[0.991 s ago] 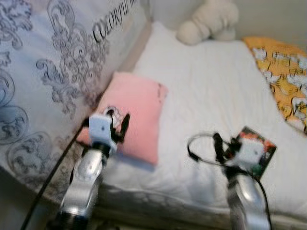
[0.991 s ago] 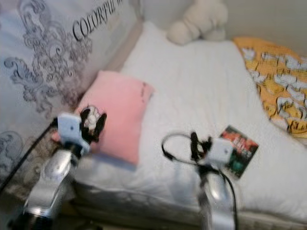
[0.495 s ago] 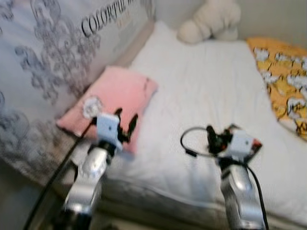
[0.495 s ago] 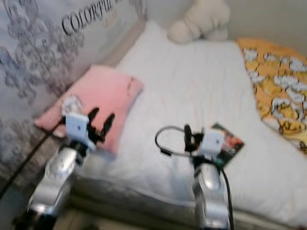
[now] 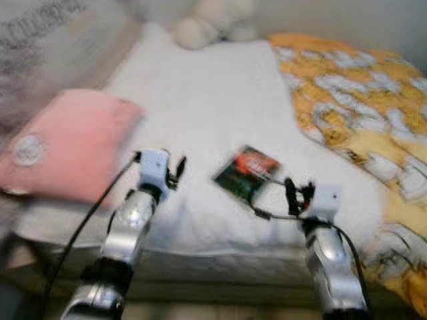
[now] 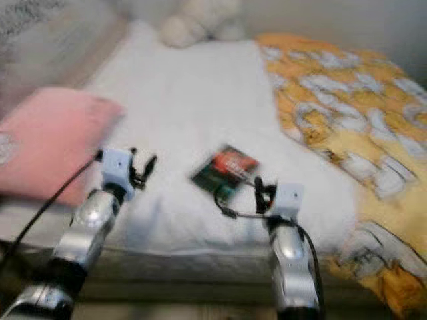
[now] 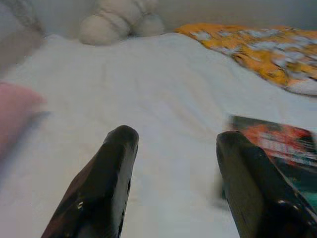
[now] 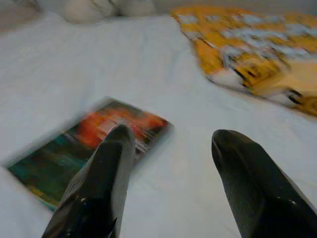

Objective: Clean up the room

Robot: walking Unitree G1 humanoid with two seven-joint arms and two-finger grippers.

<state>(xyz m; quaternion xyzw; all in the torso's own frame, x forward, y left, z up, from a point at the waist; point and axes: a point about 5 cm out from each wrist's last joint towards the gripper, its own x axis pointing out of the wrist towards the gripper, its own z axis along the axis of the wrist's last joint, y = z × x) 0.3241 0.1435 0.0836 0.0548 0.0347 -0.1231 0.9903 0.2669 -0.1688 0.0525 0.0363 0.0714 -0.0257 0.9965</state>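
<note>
Lining up on the book, both arms out over the bed

Book (image 5: 245,172) lies flat on the white bed (image 5: 200,100); right gripper (image 8: 171,163) spread just short of it, left gripper (image 7: 173,163) spread beside it, probably readying a pickup.

Two rounded silver metal arms end in white box-shaped wrist blocks, each carrying two long, glossy black tapering fingers (image 7: 106,183), while a thin black cable (image 5: 80,230) trails along the left arm and another black cable loops (image 5: 267,200) beside the right wrist.
</note>
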